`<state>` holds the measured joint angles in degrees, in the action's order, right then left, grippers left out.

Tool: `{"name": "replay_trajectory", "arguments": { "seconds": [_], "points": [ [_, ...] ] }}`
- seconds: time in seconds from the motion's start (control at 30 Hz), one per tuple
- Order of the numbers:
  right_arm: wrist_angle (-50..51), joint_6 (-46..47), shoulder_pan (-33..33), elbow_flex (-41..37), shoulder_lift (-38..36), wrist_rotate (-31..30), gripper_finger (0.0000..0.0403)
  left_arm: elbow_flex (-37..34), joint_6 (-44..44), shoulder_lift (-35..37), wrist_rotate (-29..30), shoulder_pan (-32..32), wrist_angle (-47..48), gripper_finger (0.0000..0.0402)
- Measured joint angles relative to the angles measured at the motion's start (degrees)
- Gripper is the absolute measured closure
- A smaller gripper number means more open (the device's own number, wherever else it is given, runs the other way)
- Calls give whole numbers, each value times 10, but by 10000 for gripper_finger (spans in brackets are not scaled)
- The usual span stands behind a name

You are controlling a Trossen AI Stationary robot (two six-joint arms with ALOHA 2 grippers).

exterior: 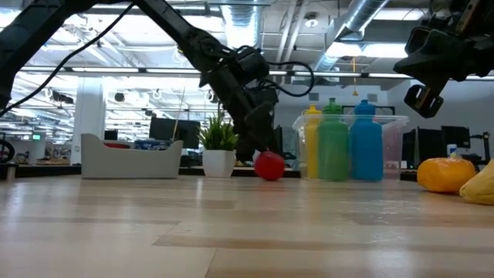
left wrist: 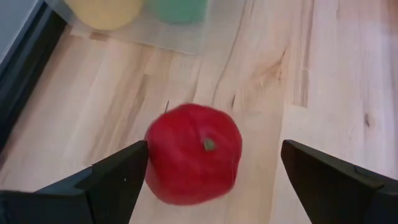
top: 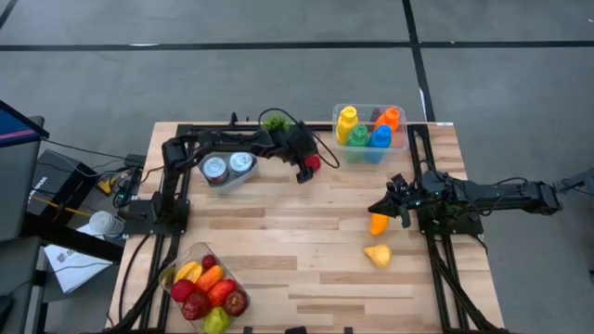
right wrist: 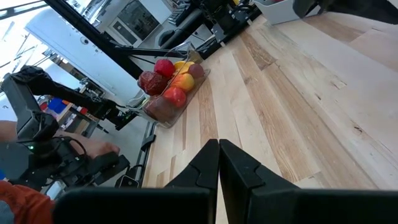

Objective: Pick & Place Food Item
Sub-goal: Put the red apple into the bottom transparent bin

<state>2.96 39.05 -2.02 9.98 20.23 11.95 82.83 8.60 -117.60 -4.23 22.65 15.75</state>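
1. Target: the small round red tomato-like fruit with a green stem dot sits on the light wooden plank worktop, far side, a bit left of the clear plastic bin of coloured bottles. It is resting on the wood, not lifted.
2. Left gripper is right over it, fingers spread wide. In the left wrist view the left finger and the right finger stand either side of the fruit. The fruit sits nearer the left finger, close to it or just touching, with a clear gap to the right one.
3. Handling, my read: light, smooth glossy skin, probably a hollow or soft toy piece. Round, so it will roll if nudged by one finger first. Likely slippery at the top curve.
4. Where to grip: across the widest part, fingers low near the worktop, stem dot centred between them. Recentre toward the left finger's side before closing, else it gets pushed sideways.
5. Squeeze gently. A hard close could pop it out or dent it.
6. Right gripper waits on the right side with fingers pressed together, holding nothing, hanging above the orange rounded food piece. A yellow pear-shaped piece lies just nearer than that.
7. Near left: a clear tray of mixed red, yellow and green fruit, a likely drop spot, well apart from the target.
8. Risk: the bin is close on the right, so keep the wrist clear of it on lift.
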Motion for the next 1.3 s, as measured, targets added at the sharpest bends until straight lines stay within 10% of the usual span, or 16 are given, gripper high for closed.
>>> {"name": "replay_trajectory", "arguments": {
  "seconds": [1.3],
  "points": [
    [0, 0, 0, 0, 0, 0, 397, 0, -14, -22, 98, -29, -1, 64]
  ]
}}
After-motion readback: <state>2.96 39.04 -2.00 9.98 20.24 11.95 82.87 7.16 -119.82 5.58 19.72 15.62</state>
